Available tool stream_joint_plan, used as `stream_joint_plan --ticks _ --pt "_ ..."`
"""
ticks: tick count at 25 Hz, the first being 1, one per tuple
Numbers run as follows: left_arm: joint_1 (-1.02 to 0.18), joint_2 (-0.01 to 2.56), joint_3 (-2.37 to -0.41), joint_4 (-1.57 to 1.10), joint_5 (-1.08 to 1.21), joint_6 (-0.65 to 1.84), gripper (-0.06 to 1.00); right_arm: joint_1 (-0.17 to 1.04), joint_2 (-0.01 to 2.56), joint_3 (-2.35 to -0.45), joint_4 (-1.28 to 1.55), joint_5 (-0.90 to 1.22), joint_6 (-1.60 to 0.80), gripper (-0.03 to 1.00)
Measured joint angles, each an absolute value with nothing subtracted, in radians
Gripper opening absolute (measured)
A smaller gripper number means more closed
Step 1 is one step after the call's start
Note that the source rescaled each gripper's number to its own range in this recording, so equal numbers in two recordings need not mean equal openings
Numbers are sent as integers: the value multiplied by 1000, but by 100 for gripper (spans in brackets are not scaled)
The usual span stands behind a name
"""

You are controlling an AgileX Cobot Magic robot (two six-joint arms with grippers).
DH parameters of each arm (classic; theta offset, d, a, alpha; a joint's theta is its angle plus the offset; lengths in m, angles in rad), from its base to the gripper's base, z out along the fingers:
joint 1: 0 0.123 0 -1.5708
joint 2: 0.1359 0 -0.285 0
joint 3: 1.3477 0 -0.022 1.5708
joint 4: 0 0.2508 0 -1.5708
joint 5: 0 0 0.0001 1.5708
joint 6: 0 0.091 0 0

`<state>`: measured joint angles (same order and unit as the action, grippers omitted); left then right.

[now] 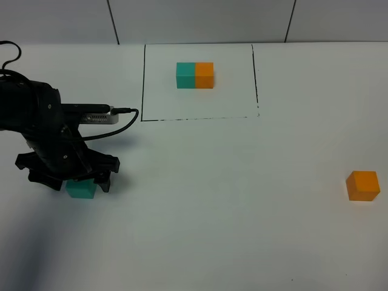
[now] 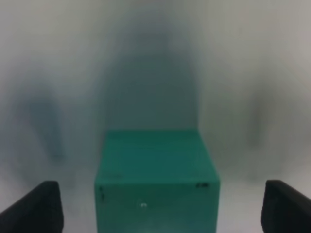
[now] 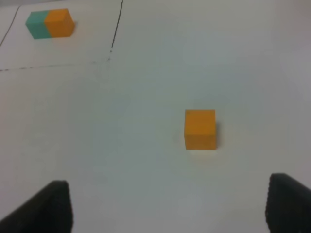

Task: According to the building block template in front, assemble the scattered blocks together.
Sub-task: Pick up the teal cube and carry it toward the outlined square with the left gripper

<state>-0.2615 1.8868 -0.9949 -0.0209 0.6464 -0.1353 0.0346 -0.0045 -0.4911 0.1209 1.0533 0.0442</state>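
Note:
The building block template, a joined teal and orange pair, sits inside a thin black rectangle outline at the far middle; it also shows in the right wrist view. The loose teal cube lies at the near left. My left gripper is lowered around it, open, with the teal cube between its fingertips and a gap on each side. The loose orange cube lies at the near right. My right gripper is open and empty, short of the orange cube. The right arm is outside the exterior view.
The white table carries the black drawn outline. The left arm's cable loops beside the outline's near left corner. A grey wall runs behind the table.

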Motion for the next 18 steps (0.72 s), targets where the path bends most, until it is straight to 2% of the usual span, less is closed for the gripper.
stream_joint_plan --ticks 6,9,11,12,13,15,18 --pt "-262 1925 -996 -21 639 -136 72 35 -4 -491 121 1053 44 89" --pt "-262 1927 -996 -21 638 -136 66 35 -4 -491 120 1053 44 89" --pt "-262 1927 -996 -21 639 -136 52 35 -4 -491 120 1053 44 89" --pt "-262 1927 -996 -21 639 -136 41 35 -4 -491 120 1053 44 89" --pt "-262 1927 -996 -21 640 -136 30 35 -4 -491 120 1053 44 89" --pt "-262 1927 -996 -21 645 -136 0 35 -4 -491 120 1053 44 89" --pt "-263 1927 -997 -20 655 -125 1 35 -4 -491 120 1053 44 89"
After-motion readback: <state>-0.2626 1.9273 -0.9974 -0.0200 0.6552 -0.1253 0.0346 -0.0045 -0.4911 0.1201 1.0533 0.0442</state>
